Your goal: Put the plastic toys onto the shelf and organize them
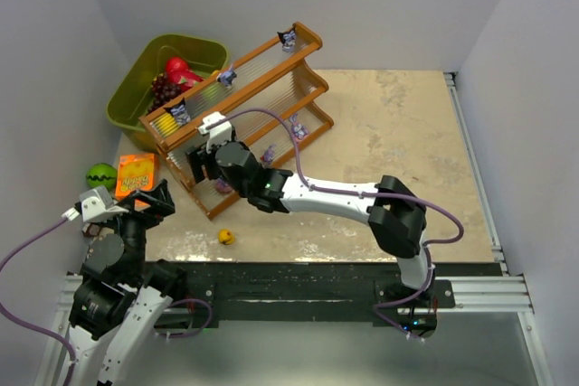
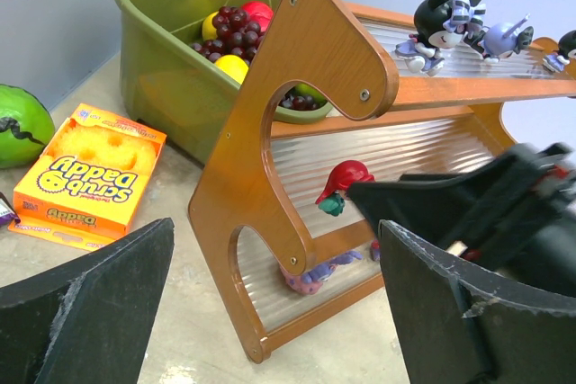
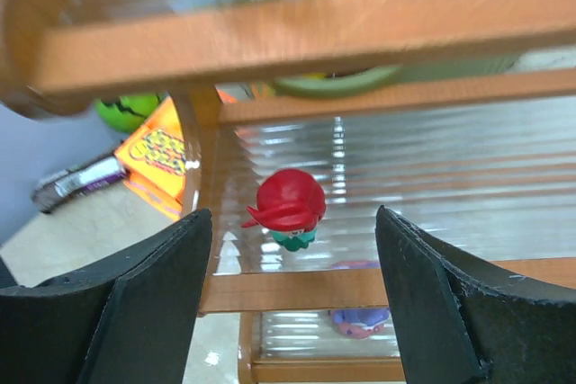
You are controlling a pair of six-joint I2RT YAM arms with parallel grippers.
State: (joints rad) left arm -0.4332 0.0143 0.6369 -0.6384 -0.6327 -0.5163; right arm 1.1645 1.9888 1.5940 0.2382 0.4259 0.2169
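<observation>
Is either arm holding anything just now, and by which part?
Nothing: left gripper and right gripper have open jaws; red toy sits free on the shelf.

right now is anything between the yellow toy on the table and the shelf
Nothing lies on the table between the yellow toy and the shelf. But the right arm reaches over the lower tiers, the right hand open just short of a red-capped toy on the middle tier.
</observation>
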